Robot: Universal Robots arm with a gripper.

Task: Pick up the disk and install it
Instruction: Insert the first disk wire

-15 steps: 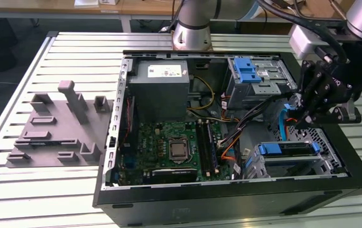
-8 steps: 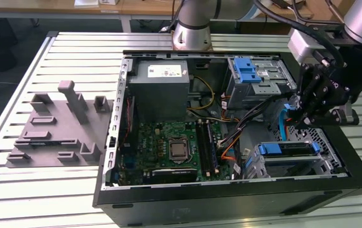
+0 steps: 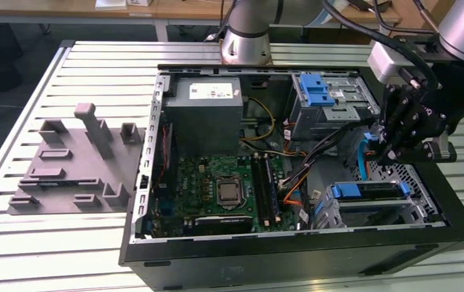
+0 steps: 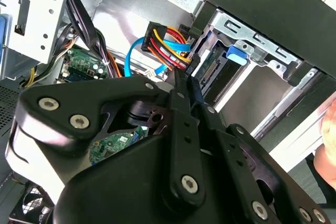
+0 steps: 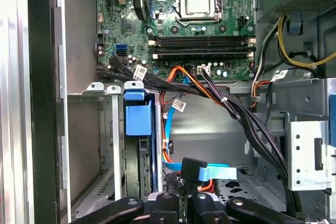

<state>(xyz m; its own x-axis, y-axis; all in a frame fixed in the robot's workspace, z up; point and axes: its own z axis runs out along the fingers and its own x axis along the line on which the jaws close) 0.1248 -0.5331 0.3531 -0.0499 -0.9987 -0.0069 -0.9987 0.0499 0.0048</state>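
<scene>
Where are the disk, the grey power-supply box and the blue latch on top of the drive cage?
disk (image 5: 137, 116): first wrist view, on its blue end tab.
grey power-supply box (image 3: 203, 125): exterior view, on its bare grey face.
blue latch (image 3: 314, 91): exterior view, at its middle.

An open computer case (image 3: 146, 182) lies on a slatted metal table (image 3: 93, 67). Inside it, the green motherboard (image 3: 207, 182) sits well to the exterior view's left of the gripper (image 3: 390, 159), with the processor in its socket (image 5: 198, 2) and dark memory slots (image 5: 199, 45) on it. The grey power-supply box (image 3: 203, 115) stands farther off on that same side. A metal drive cage with a blue latch (image 3: 317, 91) is near the gripper. A black cable bundle (image 5: 236, 114) and a flat blue data cable (image 5: 218, 171) run just beside the gripper. A grey moulded fixture (image 3: 69, 164) rests outside the case, well apart from the gripper.
</scene>
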